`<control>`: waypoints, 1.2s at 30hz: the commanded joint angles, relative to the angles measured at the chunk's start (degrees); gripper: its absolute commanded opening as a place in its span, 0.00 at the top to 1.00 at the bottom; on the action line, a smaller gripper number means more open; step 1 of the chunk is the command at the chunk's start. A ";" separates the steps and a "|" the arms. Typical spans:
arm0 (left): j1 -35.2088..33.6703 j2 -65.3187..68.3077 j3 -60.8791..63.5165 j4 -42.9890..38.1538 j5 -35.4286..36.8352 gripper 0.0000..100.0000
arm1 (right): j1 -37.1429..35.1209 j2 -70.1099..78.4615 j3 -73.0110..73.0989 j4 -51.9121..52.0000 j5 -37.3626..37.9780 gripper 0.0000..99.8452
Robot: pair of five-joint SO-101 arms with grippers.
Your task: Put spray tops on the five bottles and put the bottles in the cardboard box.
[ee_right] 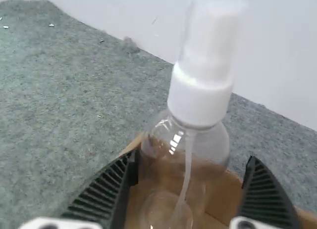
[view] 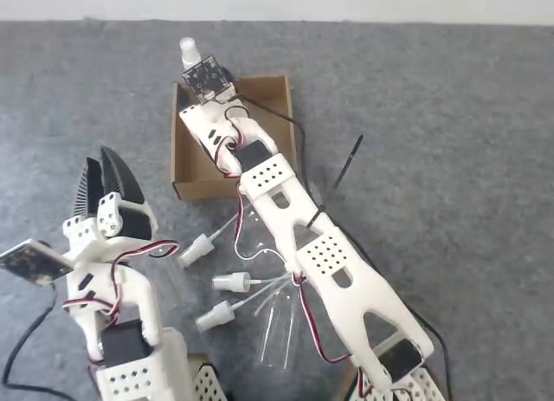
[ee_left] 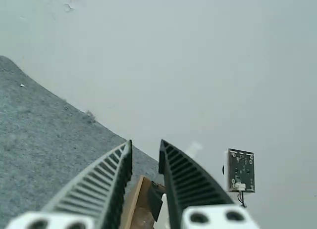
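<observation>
A clear bottle [ee_right: 163, 150] with a white spray top [ee_right: 203, 85] stands upright at the far left corner of the cardboard box [view: 279, 102]. My right gripper [ee_right: 190, 160] is open, one finger on each side of the bottle with small gaps. In the high view the bottle's spray top [view: 188, 48] sticks up past the right arm's wrist. Three loose spray tops [view: 232, 282] lie on the carpet in front of the box. Clear bottles [view: 277, 327] lie beside them, faint. My left gripper [view: 97, 156] is raised at the left, nearly closed, holding nothing.
A thin black strip [view: 347, 161] sticks out from the right arm over the grey carpet right of the box. The right arm [view: 329, 262] stretches diagonally over the loose parts. The carpet ends at a white wall [ee_left: 198, 66] just behind the box.
</observation>
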 commanded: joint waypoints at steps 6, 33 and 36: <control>0.09 -1.05 -3.30 -1.85 0.26 0.92 | -0.92 -2.33 -3.34 1.10 -0.09 0.68; 0.09 -1.05 -3.21 -2.02 0.18 0.92 | -0.92 -17.36 -3.34 29.23 -7.91 0.63; 0.09 -1.05 -3.21 -2.02 0.18 0.92 | -0.92 -19.38 -3.34 33.80 -8.00 0.63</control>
